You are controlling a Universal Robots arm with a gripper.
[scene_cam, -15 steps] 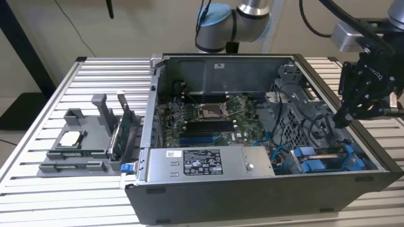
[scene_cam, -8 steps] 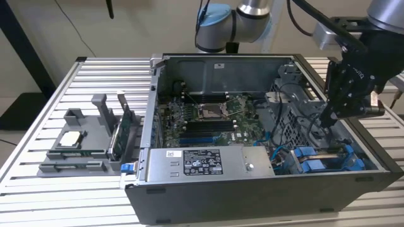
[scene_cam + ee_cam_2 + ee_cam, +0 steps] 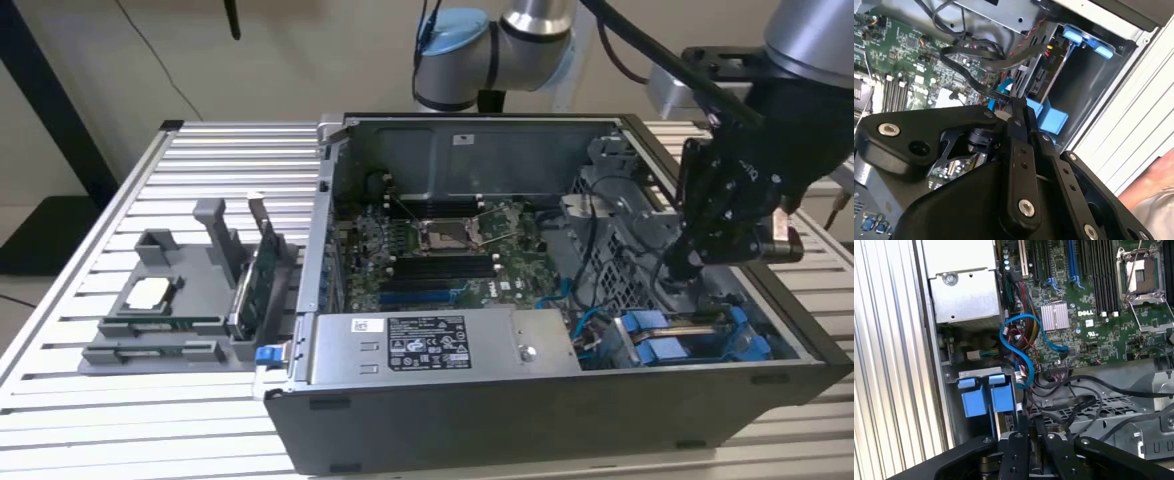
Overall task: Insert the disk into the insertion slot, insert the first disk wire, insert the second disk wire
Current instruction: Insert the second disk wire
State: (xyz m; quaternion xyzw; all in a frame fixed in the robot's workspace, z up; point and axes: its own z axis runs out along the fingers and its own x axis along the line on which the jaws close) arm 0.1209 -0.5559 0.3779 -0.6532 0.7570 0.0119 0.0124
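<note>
One gripper (image 3: pixel 677 272) low inside case, beside disk (image 3: pixel 701 335) in insertion slot (image 3: pixel 781 345).

The exterior view stands off the ribbed metal table (image 3: pixel 80 300), looking down at an angle into the open grey computer case (image 3: pixel 534 420) from its power-supply side, taking in the whole case and the black gripper (image 3: pixel 683 270) at the exterior view's right. Both wrist views ride close behind the gripper's black fingers (image 3: pixel 1019 130) (image 3: pixel 1024 440), looking down into the case from near. All three share the green motherboard (image 3: pixel 441 250) (image 3: pixel 909 55) (image 3: pixel 1094 320) and the blue plastic drive clips (image 3: pixel 667 335) (image 3: pixel 1086 40) (image 3: pixel 981 395).
</note>
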